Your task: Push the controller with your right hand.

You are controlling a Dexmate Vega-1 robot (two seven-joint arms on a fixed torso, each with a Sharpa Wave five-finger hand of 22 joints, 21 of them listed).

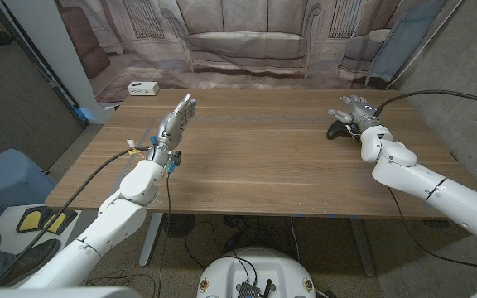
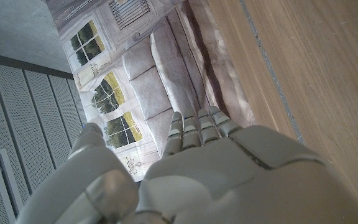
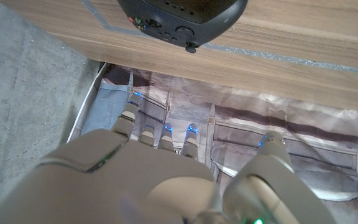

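Observation:
A black game controller (image 1: pixel 336 131) lies on the wooden table (image 1: pixel 263 157) near its far right part, partly hidden behind my right wrist. My right hand (image 1: pixel 356 110) hovers just beyond and right of it, fingers spread and holding nothing; whether it touches the controller I cannot tell. In the right wrist view the controller (image 3: pixel 180 14) sits on the table close to the right hand (image 3: pixel 160 177), whose fingers reach past it toward the backdrop. My left hand (image 1: pixel 176 122) is raised over the table's left part, fingers straight and empty, and the left wrist view shows this left hand (image 2: pixel 210 168) beside the table edge.
A small white box (image 1: pixel 142 88) stands on the table's far left corner. A printed sofa backdrop (image 1: pixel 247 41) hangs behind the table. A blue chair (image 1: pixel 7 178) is off the left side. Cables run along both arms.

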